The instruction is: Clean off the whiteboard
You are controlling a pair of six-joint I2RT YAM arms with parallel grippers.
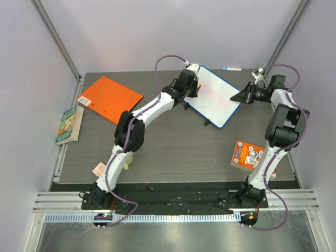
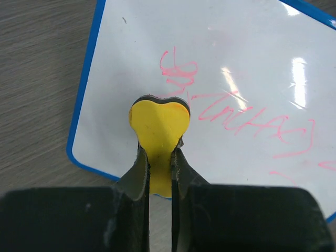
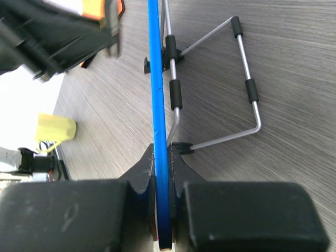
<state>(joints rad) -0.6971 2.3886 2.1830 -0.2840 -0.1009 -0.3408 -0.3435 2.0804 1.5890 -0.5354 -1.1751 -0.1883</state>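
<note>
Meanwhile, left fingers pinch a yellow eraser (right fingers clamp the whiteboard).

legible text: none | whiteboard: pink scrawl, unreadable

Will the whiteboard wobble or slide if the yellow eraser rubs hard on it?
Probably not much: the right gripper is shut on the blue rim of the whiteboard, steadying it. It looks stiff, since that rim runs straight in the right wrist view. Its face shows glare, so the yellow eraser in the left gripper should likely glide easily.
</note>
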